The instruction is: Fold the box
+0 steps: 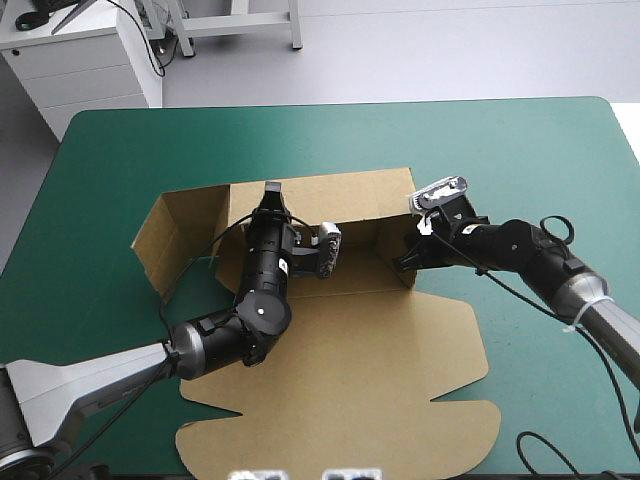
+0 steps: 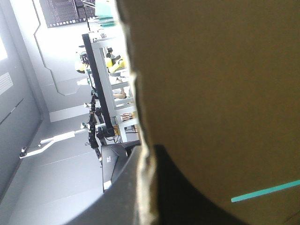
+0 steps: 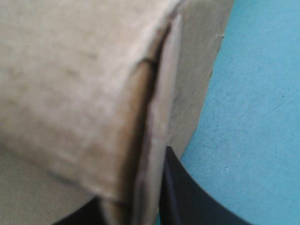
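Note:
The brown box lies mid-table, its lid sheet flat toward the front edge and its back wall raised. My left gripper sits on the back wall's top edge, near its left end. In the left wrist view the gripper pinches the board, one black finger on each face. My right gripper is at the box's raised right wall. In the right wrist view the doubled wall edge stands between the black fingers, with the gripper shut on it.
The box's left side panel stands splayed out over the teal-green cover. Scalloped lid flaps reach toward the front and right. A white cabinet stands beyond the far left corner.

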`<act>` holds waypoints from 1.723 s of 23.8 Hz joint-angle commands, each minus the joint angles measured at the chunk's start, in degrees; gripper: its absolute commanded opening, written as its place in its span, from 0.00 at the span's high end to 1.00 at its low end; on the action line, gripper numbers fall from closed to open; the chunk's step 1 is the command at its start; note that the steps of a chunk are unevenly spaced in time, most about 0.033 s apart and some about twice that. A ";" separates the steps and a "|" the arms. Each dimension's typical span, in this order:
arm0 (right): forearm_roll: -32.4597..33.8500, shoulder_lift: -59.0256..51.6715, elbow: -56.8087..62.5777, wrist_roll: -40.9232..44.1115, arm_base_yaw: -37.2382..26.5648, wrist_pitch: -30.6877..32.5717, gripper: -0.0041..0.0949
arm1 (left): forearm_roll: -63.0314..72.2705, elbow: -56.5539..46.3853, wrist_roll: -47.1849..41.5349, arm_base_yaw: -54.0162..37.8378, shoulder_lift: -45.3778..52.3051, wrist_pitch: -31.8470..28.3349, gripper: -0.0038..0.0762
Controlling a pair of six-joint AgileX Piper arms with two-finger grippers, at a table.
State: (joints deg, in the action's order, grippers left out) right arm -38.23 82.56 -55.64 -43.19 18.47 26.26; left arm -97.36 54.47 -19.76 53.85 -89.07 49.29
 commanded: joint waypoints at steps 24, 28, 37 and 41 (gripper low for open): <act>3.76 -2.18 -1.90 10.25 0.65 -8.60 0.98 | -7.68 5.53 -0.70 10.73 1.87 3.79 0.49; 10.11 -0.96 -3.73 16.05 0.65 -7.62 0.98 | -7.57 5.53 -0.70 15.45 1.87 7.79 0.49; 15.64 3.58 -11.23 25.55 0.65 -1.11 0.98 | -1.36 5.53 0.06 22.28 2.50 13.81 0.91; 19.39 3.66 -12.97 27.54 0.65 2.03 0.98 | 10.62 6.76 1.36 22.18 7.18 6.98 0.95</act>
State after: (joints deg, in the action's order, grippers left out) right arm -19.79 88.35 -65.76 -17.88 19.01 28.55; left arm -90.84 58.43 -18.92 75.72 -87.16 58.32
